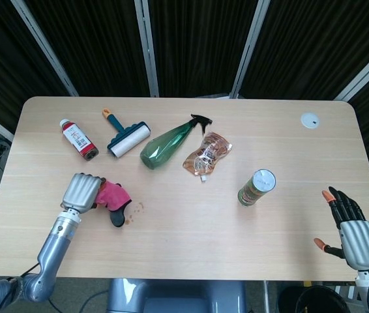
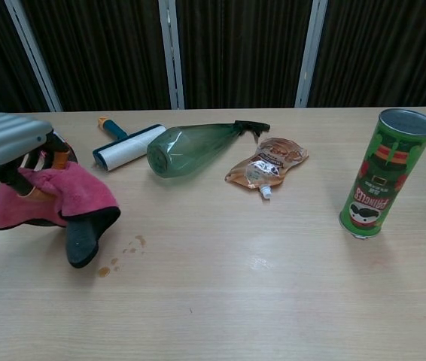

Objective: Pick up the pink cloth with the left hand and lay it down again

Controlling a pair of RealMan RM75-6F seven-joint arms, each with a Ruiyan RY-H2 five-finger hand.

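My left hand [image 1: 81,192] [image 2: 11,147] grips the pink cloth [image 1: 111,196] [image 2: 66,197] and holds it up off the table, left of centre. The cloth drapes from the fingers, and its black underside hangs lowest, just above some brown stains [image 2: 123,254]. My right hand [image 1: 351,228] hovers open at the table's near right corner, fingers spread and holding nothing; the chest view does not show it.
Along the far side lie a red and white can [image 1: 78,138], a lint roller [image 1: 124,137], a green spray bottle [image 1: 168,143] and a brown pouch [image 1: 206,154]. A green Pringles can [image 1: 257,187] stands upright at the right.
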